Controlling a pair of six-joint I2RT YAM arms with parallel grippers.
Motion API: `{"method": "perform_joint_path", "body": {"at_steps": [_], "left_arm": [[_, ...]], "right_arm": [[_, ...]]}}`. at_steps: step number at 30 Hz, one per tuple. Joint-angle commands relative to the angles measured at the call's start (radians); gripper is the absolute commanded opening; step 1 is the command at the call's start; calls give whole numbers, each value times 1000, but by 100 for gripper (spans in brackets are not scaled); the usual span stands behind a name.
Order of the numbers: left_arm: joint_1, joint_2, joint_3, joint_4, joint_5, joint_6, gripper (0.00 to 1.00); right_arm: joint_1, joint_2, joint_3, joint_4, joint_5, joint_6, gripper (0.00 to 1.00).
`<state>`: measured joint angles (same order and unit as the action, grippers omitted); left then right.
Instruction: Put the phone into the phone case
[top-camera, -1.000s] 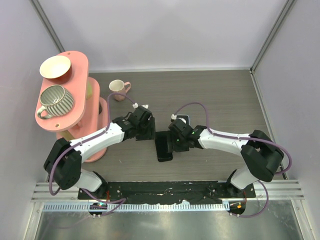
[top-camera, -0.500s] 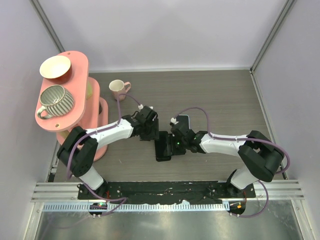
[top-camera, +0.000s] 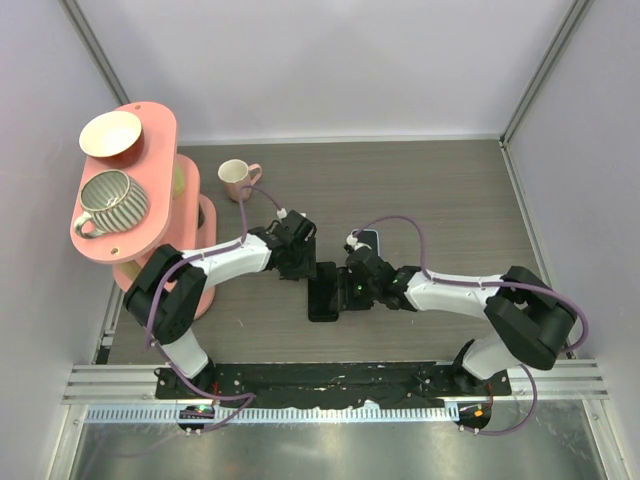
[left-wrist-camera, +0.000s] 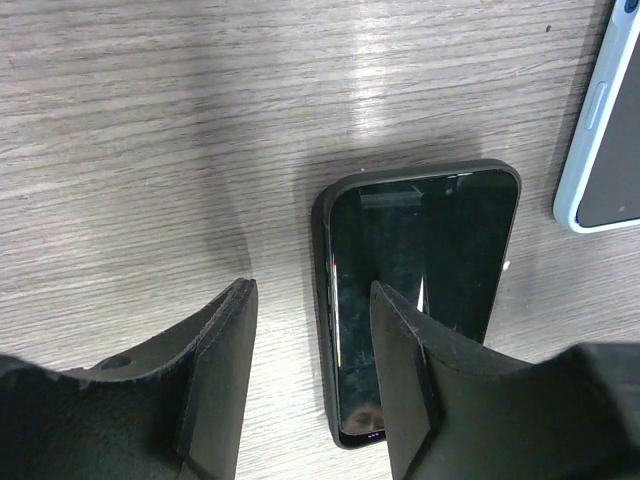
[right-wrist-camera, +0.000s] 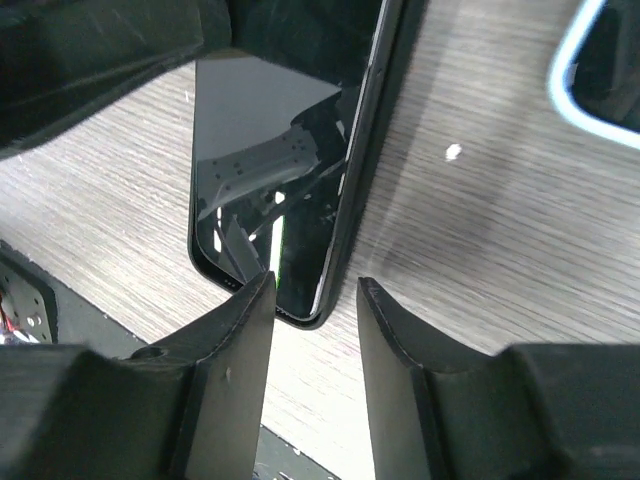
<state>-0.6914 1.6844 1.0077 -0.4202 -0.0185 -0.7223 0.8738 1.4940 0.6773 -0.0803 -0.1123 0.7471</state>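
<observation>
The black phone lies flat on the wood table between my two grippers, its glossy screen facing up. The light-blue phone (top-camera: 367, 238) case lies just behind and to the right of it, partly hidden by my right arm. My left gripper (top-camera: 304, 268) is open at the phone's far left corner. In the left wrist view the gripper (left-wrist-camera: 310, 390) straddles the left edge of the phone (left-wrist-camera: 420, 270), with the case (left-wrist-camera: 605, 130) at the right. My right gripper (top-camera: 347, 290) is open. In the right wrist view the gripper (right-wrist-camera: 315, 370) straddles the near right corner of the phone (right-wrist-camera: 290, 170). The case (right-wrist-camera: 600, 75) is at top right.
A pink two-tier stand (top-camera: 150, 240) at the left holds a cream bowl (top-camera: 110, 133) and a striped mug (top-camera: 112, 195). A pink cup (top-camera: 235, 178) stands on the table behind the left arm. A black rail (top-camera: 330, 380) runs along the near edge.
My right gripper has stayed at the phone's right side. My left gripper has closed in on the phone's far left corner. The phone has straightened and shifted slightly left.
</observation>
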Motion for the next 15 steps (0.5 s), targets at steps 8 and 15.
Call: {"method": "perform_joint_path", "body": {"at_steps": [8, 15], "left_arm": [[4, -49, -43, 17, -11, -25, 51], [23, -72, -35, 14, 15, -38, 50]], "right_arm": [[-98, -77, 108, -52, 189, -21, 35], [-96, 6, 127, -15, 138, 8, 34]]}}
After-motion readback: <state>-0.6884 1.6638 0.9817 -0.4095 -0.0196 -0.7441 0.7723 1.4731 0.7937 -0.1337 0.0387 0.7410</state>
